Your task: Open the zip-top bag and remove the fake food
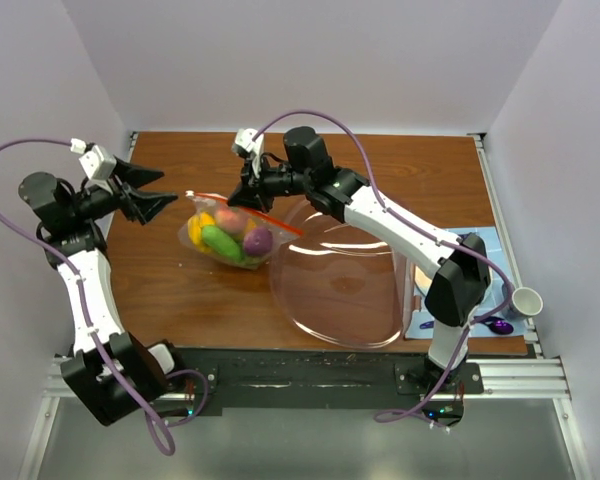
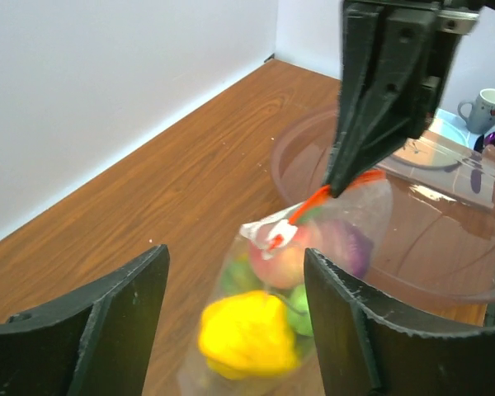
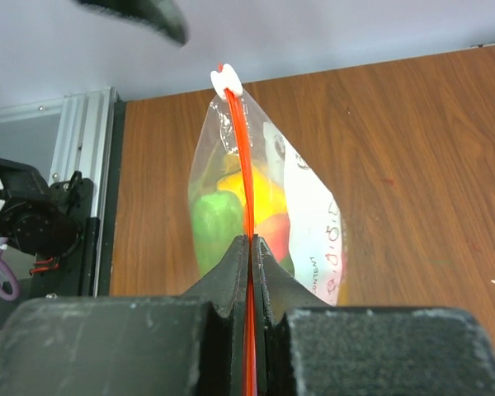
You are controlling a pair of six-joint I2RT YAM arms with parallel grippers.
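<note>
The zip-top bag (image 1: 230, 235) hangs left of table centre, its red-orange zip strip (image 1: 270, 218) shut. It holds the fake food: a yellow piece (image 1: 197, 228), a green one (image 1: 221, 240) and a purple one (image 1: 257, 241). My right gripper (image 1: 242, 197) is shut on the zip strip (image 3: 239, 148); in its wrist view the jaws (image 3: 250, 243) clamp the strip, with the bag (image 3: 305, 223) hanging beyond. My left gripper (image 1: 162, 196) is open just left of the bag. In its wrist view (image 2: 235, 330) the bag (image 2: 289, 313) lies between and beyond the fingers, not touched.
A large clear pinkish bowl (image 1: 330, 300) sits right of the bag and also shows in the left wrist view (image 2: 445, 247). A white cup (image 1: 526, 301) and a blue mat (image 1: 485, 245) with a purple item (image 1: 499, 325) are at the right edge. White walls enclose the table.
</note>
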